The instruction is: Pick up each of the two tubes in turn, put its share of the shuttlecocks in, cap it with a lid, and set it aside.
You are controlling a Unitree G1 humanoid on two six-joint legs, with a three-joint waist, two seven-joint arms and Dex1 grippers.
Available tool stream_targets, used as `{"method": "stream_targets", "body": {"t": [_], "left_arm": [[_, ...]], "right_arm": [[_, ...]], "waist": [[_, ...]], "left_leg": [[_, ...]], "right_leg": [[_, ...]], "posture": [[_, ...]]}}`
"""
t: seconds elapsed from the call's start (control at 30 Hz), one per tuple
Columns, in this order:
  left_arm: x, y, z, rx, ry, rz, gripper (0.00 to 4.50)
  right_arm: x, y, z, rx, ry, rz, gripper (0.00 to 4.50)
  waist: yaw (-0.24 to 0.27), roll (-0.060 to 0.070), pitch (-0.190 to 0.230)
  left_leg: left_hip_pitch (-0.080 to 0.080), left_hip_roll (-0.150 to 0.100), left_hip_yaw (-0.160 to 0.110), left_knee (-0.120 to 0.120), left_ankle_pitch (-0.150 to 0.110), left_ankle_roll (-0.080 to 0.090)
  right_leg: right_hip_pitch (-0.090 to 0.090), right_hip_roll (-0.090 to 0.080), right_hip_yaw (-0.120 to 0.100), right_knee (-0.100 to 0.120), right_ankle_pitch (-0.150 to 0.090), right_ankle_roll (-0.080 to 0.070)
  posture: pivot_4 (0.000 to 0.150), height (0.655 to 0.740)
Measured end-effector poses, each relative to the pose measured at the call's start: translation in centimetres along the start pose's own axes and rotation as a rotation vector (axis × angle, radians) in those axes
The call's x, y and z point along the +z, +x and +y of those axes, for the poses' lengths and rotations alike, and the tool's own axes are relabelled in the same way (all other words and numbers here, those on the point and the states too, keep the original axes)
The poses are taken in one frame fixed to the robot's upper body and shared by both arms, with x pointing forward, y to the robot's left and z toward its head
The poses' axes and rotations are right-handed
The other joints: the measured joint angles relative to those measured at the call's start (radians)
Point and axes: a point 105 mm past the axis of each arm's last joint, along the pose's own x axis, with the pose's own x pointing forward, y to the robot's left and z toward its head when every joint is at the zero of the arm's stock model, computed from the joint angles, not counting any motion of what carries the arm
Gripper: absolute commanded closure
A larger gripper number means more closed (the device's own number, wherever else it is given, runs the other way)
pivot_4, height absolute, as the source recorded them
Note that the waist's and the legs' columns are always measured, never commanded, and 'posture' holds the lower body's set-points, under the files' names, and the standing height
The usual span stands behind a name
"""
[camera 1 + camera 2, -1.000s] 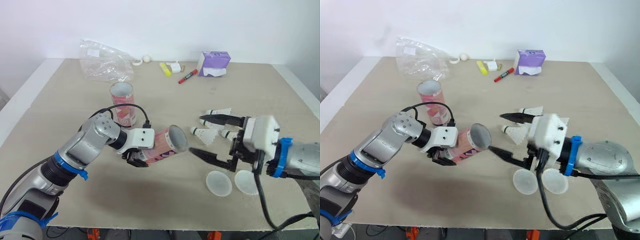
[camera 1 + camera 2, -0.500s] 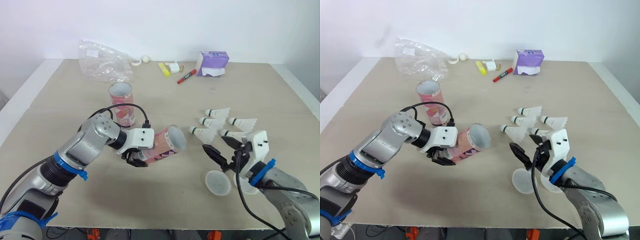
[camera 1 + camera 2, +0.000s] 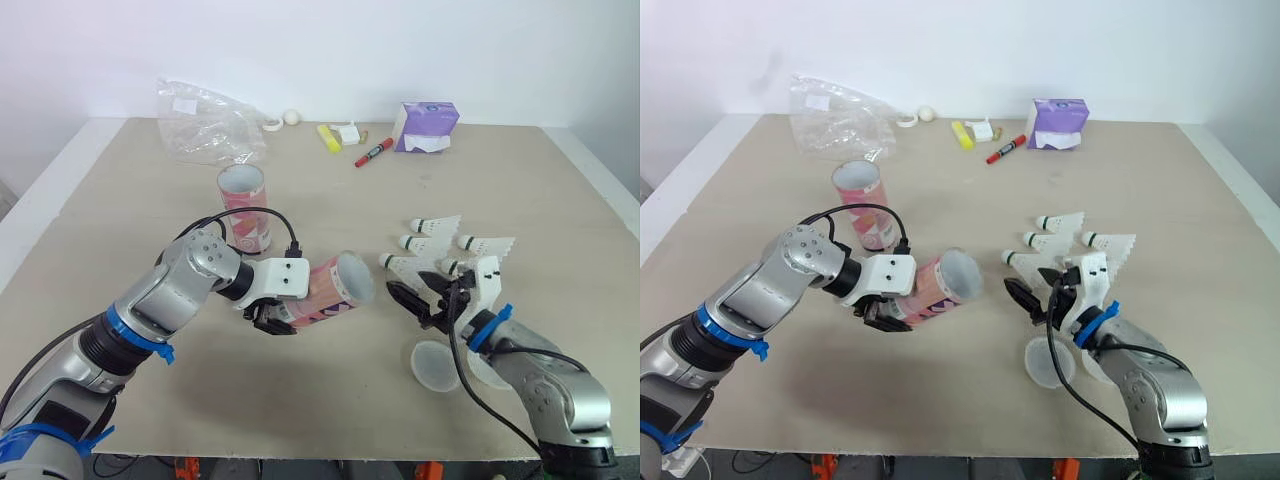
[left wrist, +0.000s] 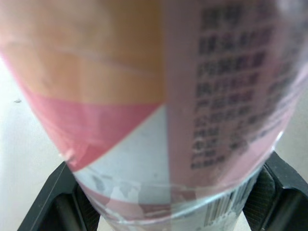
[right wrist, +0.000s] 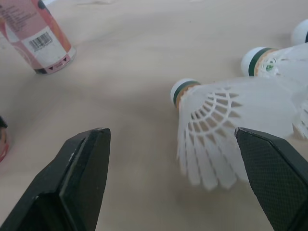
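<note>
My left gripper (image 3: 272, 316) is shut on a pink tube (image 3: 322, 291), held tilted just above the table with its open mouth toward the right. In the left wrist view the tube (image 4: 159, 96) sits between the two black fingers (image 4: 276, 185). A second pink tube (image 3: 245, 207) stands upright behind it. Several white shuttlecocks (image 3: 430, 246) lie at the right. My right gripper (image 3: 425, 298) is low and open, its fingers on either side of the nearest shuttlecock (image 5: 219, 122). Two round white lids (image 3: 437, 365) lie in front of it.
A crumpled clear plastic bag (image 3: 205, 120), a purple tissue box (image 3: 428, 125), a red marker (image 3: 375, 152), a yellow highlighter (image 3: 330, 138) and a small white ball (image 3: 292, 117) lie along the table's far side. The table's front edge (image 3: 300, 455) runs close below both arms.
My right gripper has dropped from beside the tube's mouth to the table and now straddles a shuttlecock. The left arm and its tube have stayed put.
</note>
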Motion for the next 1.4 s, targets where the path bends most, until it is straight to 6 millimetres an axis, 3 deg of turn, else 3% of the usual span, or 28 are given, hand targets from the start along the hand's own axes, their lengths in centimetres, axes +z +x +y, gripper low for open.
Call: {"method": "stream_targets", "body": {"t": [0.03,0.1,0.33,0.6,0.77,0.93,1.13,1.4], "left_arm": [[0.0,0.0,0.0,0.001,0.001,0.000,1.23],[0.0,0.0,-0.1,0.004,0.001,-0.002,1.23],[0.1,0.0,-0.3,0.015,0.006,-0.004,1.23],[0.1,0.1,-0.3,0.016,0.007,-0.007,1.23],[0.1,0.1,-0.3,0.014,0.008,-0.009,1.23],[-0.1,0.0,-0.1,0.012,0.003,-0.012,1.23],[-0.2,0.1,0.0,0.014,0.000,-0.014,1.23],[-0.2,0.1,0.1,0.014,-0.003,-0.017,1.23]], "right_arm": [[0.1,0.2,0.1,0.006,0.002,-0.003,0.45],[0.1,0.9,0.3,0.017,0.014,-0.008,1.14],[-0.1,1.5,-0.2,0.005,0.029,-0.001,4.49],[0.2,1.2,0.4,0.045,-0.015,0.006,4.49],[5.5,-0.9,3.7,0.217,-0.328,-0.095,4.49],[10.1,-5.1,8.0,0.467,-0.838,-0.136,4.49],[8.7,-5.9,9.4,0.580,-0.985,-0.051,4.49],[7.1,-4.3,11.0,0.668,-1.043,-0.041,4.49]], "waist": [[0.000,0.000,0.000],[0.001,0.000,0.000],[0.001,0.000,0.000],[0.001,0.001,0.000],[0.001,0.001,0.001],[0.002,0.002,0.001],[0.002,0.001,0.001],[0.002,0.001,0.001]], "left_leg": [[0.000,0.000,0.000,0.000,0.000,0.000],[0.000,0.000,0.000,0.000,0.000,0.000],[-0.001,0.000,0.000,-0.001,0.000,0.000],[-0.001,0.000,0.000,-0.001,0.000,0.000],[-0.001,0.000,-0.001,-0.001,0.000,0.000],[0.000,-0.001,-0.001,-0.001,0.000,0.000],[0.000,-0.001,0.000,0.001,0.000,0.000],[0.000,-0.001,0.000,0.002,0.000,0.000]], "right_leg": [[0.000,0.000,0.000,0.000,0.000,0.000],[0.000,0.000,0.000,0.000,0.000,0.000],[0.000,0.000,0.000,0.000,0.000,0.002],[0.000,0.000,0.000,0.000,0.000,0.002],[0.000,0.000,0.000,0.000,-0.001,0.002],[0.001,0.000,0.000,-0.001,-0.001,0.003],[0.001,-0.001,0.000,-0.001,-0.001,-0.001],[0.001,-0.001,0.000,-0.001,-0.001,-0.001]], "posture": [[0.150,0.7400],[0.150,0.7400],[0.150,0.7400],[0.150,0.7400],[0.150,0.7400],[0.150,0.7400],[0.150,0.7400],[0.150,0.7400]]}}
